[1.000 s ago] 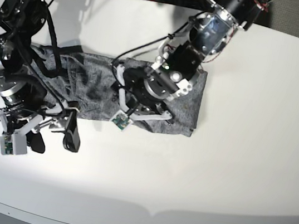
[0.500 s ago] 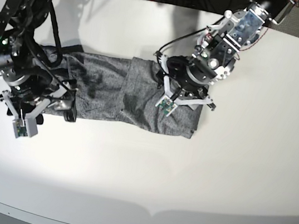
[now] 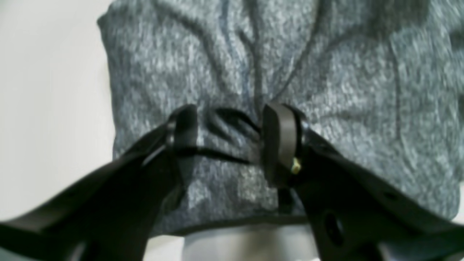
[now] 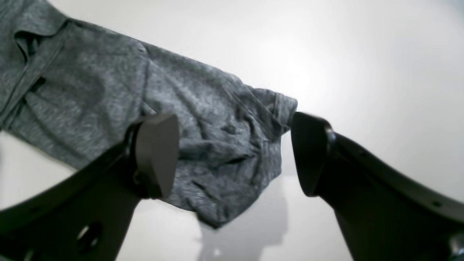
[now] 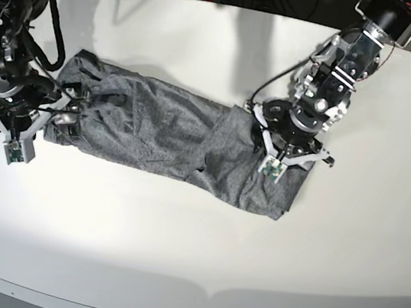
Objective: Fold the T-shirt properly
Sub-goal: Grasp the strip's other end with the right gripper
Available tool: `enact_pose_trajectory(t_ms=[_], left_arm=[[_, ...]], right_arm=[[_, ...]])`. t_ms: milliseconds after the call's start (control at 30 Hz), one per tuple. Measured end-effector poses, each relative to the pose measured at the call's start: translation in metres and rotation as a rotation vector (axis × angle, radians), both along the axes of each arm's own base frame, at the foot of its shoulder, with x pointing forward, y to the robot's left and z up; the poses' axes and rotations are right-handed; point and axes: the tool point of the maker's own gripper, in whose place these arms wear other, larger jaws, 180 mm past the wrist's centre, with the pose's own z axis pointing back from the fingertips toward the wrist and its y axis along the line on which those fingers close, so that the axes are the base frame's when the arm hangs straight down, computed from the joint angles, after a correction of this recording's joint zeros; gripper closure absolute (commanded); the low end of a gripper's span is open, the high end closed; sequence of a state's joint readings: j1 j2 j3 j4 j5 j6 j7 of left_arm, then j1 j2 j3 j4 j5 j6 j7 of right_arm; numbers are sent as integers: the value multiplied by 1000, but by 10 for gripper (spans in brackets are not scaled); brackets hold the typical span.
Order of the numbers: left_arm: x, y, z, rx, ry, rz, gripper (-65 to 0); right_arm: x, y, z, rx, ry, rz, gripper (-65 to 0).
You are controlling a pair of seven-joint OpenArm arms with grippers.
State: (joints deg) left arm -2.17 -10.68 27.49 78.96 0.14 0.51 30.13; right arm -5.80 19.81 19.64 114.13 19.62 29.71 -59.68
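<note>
Part open at a gathered ridge of the heather-grey knit T-shirt at right of centre in the base view, the left gripper holds no cloth while the right gripper stands spread at its left end, the garment a rumpled band, folding seemingly far from done.

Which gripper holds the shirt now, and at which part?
Neither: the left gripper is part open at a bunched fold of the T-shirt near its edge; the right gripper is open, holding nothing.

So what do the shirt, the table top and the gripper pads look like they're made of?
T-shirt: soft knit, probably jersey, matte; its heathered grey speckle and limp creases suggest that. Table: smooth white hard surface, maybe laminate, with a soft sheen and faint shadows. Left gripper pads: matte black, likely rubber or plastic, hard to say which.
</note>
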Motion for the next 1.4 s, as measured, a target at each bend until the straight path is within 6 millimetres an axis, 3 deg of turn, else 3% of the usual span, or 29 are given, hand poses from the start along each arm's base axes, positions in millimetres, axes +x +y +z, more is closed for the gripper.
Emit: enact_pose_trajectory(t_ms=[100, 200, 300, 500, 600, 767, 900, 1067, 1200, 1400], left_arm=[[-5, -14, 0, -17, -2, 28, -290], [-12, -37, 1, -57, 11, 17, -290], [-21, -55, 0, -100, 34, -15, -290], [-22, -57, 0, -109, 39, -21, -290], [-22, -55, -1, -103, 40, -28, -290], [-22, -52, -2, -101, 42, -35, -290], [-22, -52, -2, -101, 42, -35, -290], [-23, -53, -2, -101, 42, -35, -290], [-23, -53, -2, -100, 43, -36, -290], [-23, -52, -2, -100, 43, -35, -290]], right_arm=[[-2, -21, -26, 56, 57, -107, -470], [-18, -45, -59, 88, 164, -205, -470], [-25, -68, -78, 136, 183, -290, -470], [-41, -74, -116, 300, 270, -331, -470], [-34, -77, -110, 304, 252, -308, -470], [-24, -99, -90, 263, 213, -301, -470], [-23, -107, -89, 259, 196, -316, -470], [-30, -106, -114, 351, 223, -360, -470], [-21, -106, -121, 413, 199, -353, -470], [-13, -80, -120, 612, 201, -296, -470]])
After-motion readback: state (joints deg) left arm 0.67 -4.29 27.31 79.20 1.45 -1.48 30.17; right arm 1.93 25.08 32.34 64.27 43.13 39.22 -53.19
